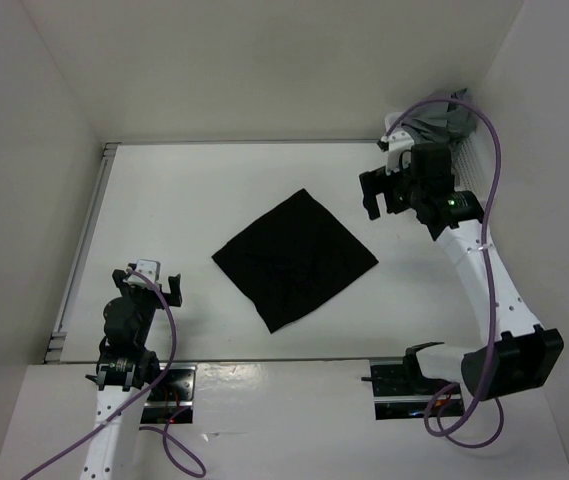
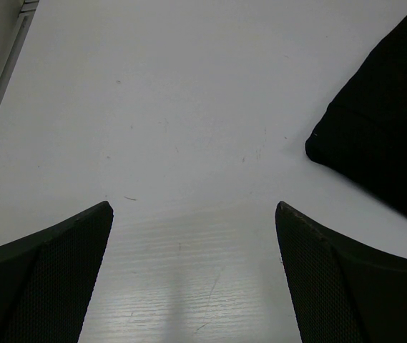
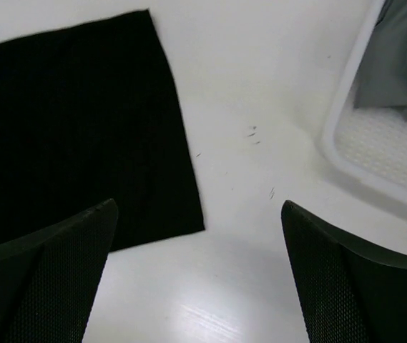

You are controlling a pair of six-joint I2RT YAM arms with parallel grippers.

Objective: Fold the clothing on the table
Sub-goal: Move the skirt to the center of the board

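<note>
The black clothing [image 1: 294, 258] lies flat on the white table [image 1: 164, 200] as a square turned like a diamond. My left gripper [image 1: 149, 282] hovers near the table's front left, open and empty, well left of the cloth. In the left wrist view the clothing [image 2: 382, 136] shows at the right edge, beyond the open left gripper [image 2: 194, 207]. My right gripper [image 1: 379, 195] stands open above the table, just right of the cloth's far right side. The right wrist view shows the open right gripper [image 3: 198, 207] over bare table, beside a corner of the clothing [image 3: 74, 121].
A small white plastic basket [image 1: 464, 150] sits at the back right corner with a grey garment [image 1: 444, 118] in it; its rim [image 3: 346, 107] and the grey garment [image 3: 400, 50] show in the right wrist view. White walls enclose the table on three sides.
</note>
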